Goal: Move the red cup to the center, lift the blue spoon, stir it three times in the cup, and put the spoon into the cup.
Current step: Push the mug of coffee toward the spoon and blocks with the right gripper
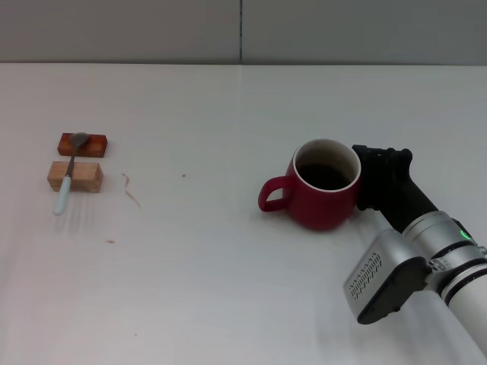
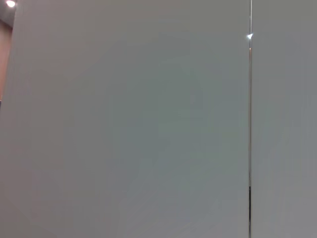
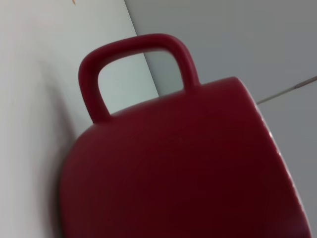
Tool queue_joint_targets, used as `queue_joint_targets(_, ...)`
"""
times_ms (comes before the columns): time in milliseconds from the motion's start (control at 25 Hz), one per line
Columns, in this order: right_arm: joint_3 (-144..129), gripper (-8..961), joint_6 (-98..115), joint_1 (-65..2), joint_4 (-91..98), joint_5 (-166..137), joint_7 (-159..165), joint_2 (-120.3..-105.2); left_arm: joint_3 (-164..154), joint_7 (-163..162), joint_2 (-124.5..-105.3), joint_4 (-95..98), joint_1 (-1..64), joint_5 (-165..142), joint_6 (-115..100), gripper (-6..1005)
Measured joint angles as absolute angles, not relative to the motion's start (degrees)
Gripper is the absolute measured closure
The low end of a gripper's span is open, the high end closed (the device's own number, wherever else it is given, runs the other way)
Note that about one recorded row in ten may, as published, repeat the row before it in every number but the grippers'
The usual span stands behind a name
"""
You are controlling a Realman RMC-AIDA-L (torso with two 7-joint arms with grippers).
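Note:
The red cup stands upright on the white table right of the middle, its loop handle pointing left and its inside dark. My right gripper is pressed against the cup's right side, and the right wrist view is filled by the cup's wall and handle. The blue spoon lies far to the left across two small blocks, grey bowl at the far end and pale blue handle reaching the tabletop. My left gripper does not show; its wrist view takes in only a grey wall.
A red-brown block and a light wooden block carry the spoon at the left. A few small specks mark the table between spoon and cup. White tabletop stretches between them.

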State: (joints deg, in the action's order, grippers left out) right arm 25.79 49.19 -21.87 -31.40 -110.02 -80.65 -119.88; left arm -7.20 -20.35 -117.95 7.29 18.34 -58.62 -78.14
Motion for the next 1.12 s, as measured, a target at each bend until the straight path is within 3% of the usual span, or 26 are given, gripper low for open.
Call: queue_joint_targets(1120, 23.4, 939, 53.6, -15.0, -40.1, -103.8, -85.9, -119.88, -7.2, -20.4, -117.95, 8.9, 18.6, -58.6, -78.0, 323)
